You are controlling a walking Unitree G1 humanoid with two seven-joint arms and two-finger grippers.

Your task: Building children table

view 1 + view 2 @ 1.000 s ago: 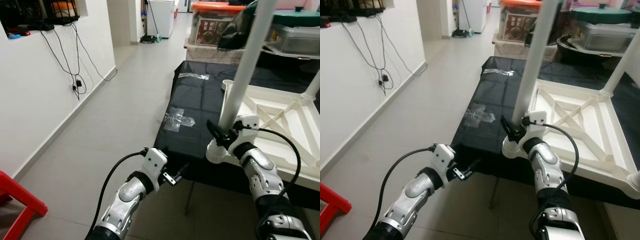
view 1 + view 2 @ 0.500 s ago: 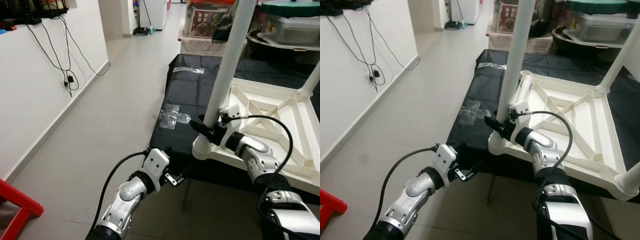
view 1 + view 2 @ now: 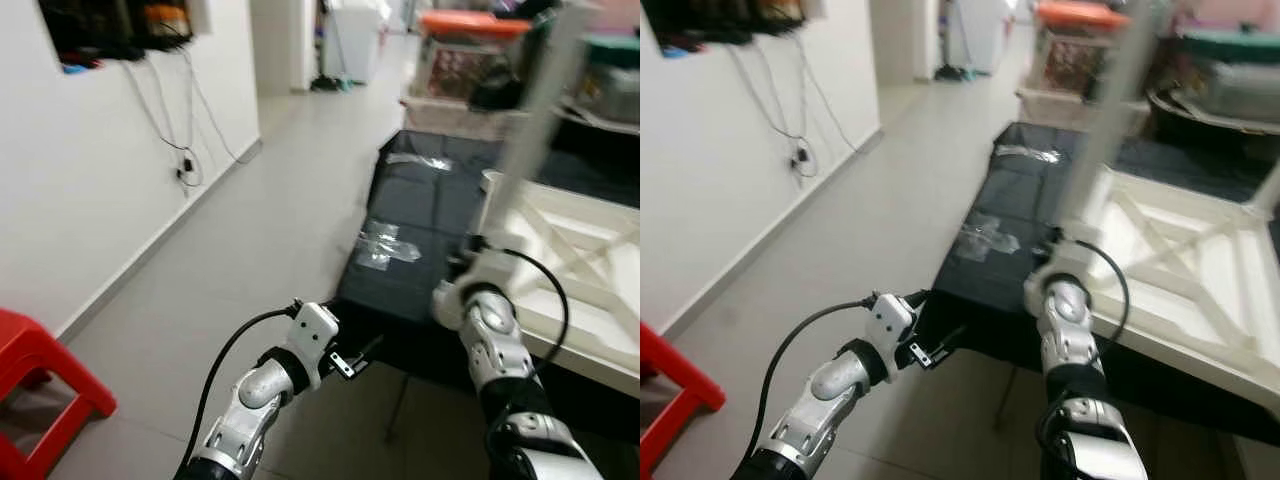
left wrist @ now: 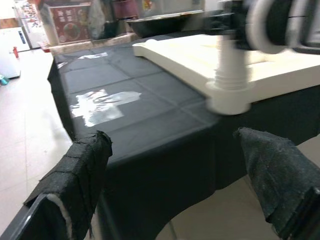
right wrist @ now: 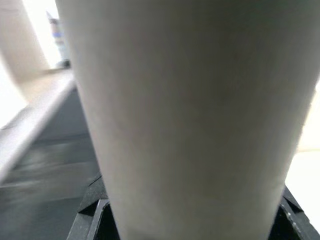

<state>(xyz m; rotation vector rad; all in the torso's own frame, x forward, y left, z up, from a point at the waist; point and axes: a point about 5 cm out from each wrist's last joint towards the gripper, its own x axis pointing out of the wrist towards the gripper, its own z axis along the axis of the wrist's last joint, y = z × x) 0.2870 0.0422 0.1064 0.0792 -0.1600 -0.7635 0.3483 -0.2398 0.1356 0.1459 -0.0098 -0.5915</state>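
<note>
Head views give me the counter [image 3: 420, 215] under its black cover, with the white children table top [image 3: 1180, 260] lying upside down on it, ribs up. One white leg [image 3: 530, 120] stands upright in the near corner socket [image 4: 229, 97], and another leg rises at the far edge; I judge the build partly done, with more legs likely left. My right claw [image 3: 470, 262] sits at that near leg's base, fingers clamped around it in the wrist view. My left claw [image 4: 175, 180] hangs wide and unladen just off the counter edge.
</note>
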